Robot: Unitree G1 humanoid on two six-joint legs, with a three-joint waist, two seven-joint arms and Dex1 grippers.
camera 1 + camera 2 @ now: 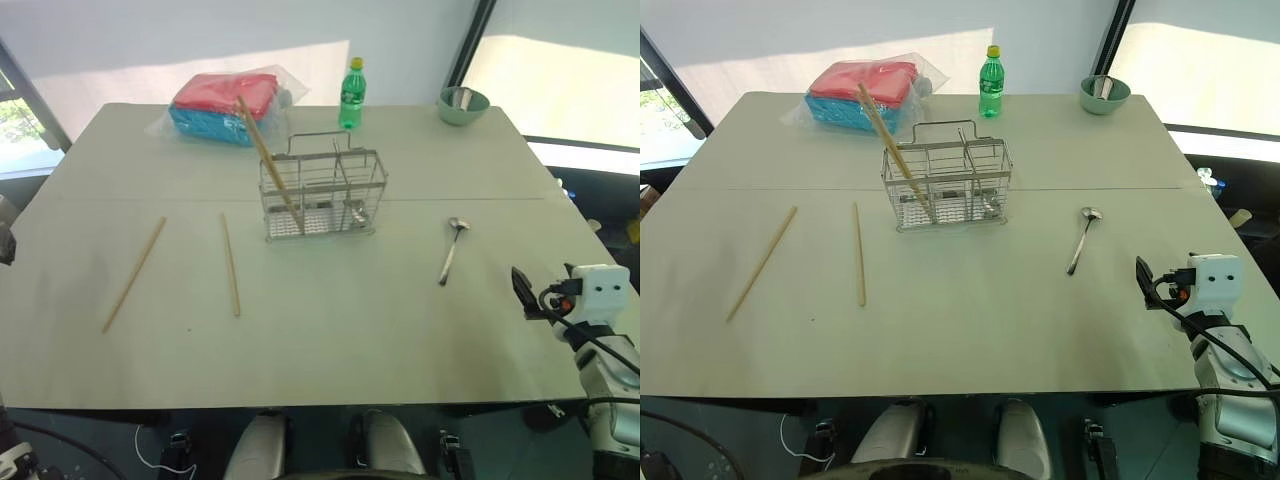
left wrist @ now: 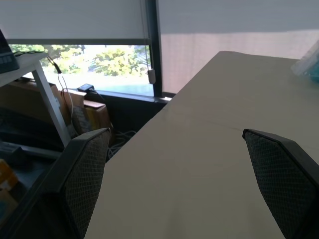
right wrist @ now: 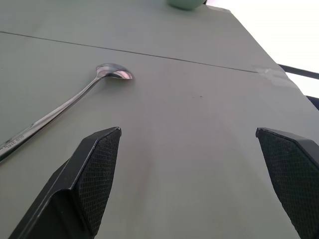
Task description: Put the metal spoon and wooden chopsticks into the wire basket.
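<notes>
- A silver wire basket (image 1: 322,195) stands mid-table; two wooden chopsticks lean inside its left compartment, tips rising past the rim.
- A pale green bowl (image 1: 463,105) sits far right of the basket, holding a whitish utensil.
- Right gripper (image 3: 192,174) — fingers spread wide, holding nothing — is level at the table's edge, right of the basket.
- Left gripper (image 2: 184,184) — fingers likewise spread, empty — is over the table's left edge.
- The metal spoon (image 1: 452,249) lies right of the basket.
- Two more wooden chopsticks (image 1: 231,264) lie left of it.
- Behind the basket: a green bottle (image 1: 351,94) and a red-and-blue bagged bundle (image 1: 222,106).
</notes>
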